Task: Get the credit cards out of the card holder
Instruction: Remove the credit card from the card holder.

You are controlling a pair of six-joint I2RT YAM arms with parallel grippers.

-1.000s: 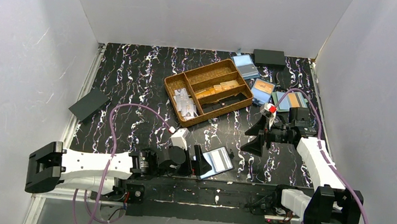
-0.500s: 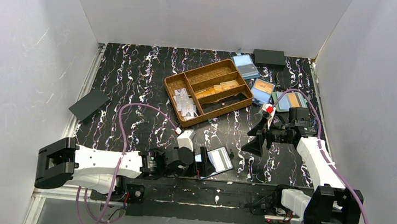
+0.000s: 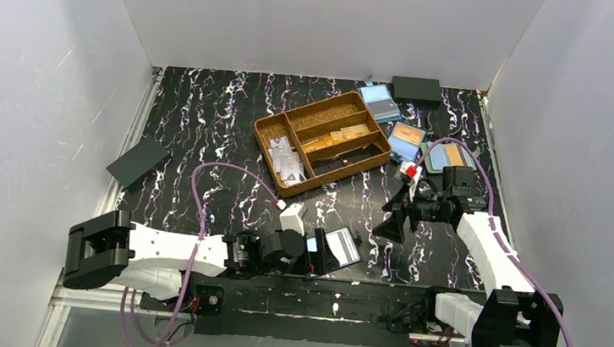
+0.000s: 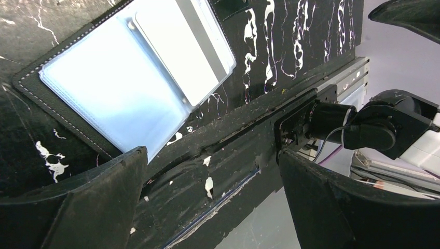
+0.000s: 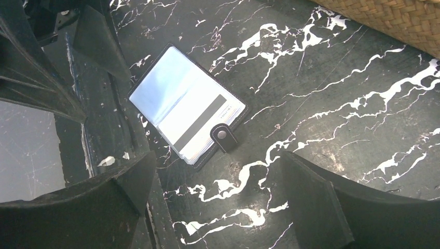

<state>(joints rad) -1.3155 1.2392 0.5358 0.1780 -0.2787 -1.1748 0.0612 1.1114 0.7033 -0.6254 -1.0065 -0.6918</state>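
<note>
On black marbled table [image 3: 206, 130] between white walls [image 3: 41, 71]: open card holder [image 3: 339, 246].
Left gripper [image 4: 210, 153], right gripper [image 5: 217, 154] spread wide, empty.

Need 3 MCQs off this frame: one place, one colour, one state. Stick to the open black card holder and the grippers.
1. Where does the card holder lie?
A. At the far left corner.
B. On the table at its near edge, beside the left gripper.
C. Against the far wall.

2. What colour are its inner sleeves?
A. Red.
B. Pale blue.
C. Green.

3. How do the jaws of the left gripper and the right gripper stand?
A. Both open, holding nothing.
B. Left shut on a card.
C. Right shut on the holder.

Answers:
1 B: the top view shows it lying at the near edge by the left gripper.
2 B: the left wrist view shows pale blue plastic.
3 A: both wrist views show a wide gap with nothing gripped.
</note>
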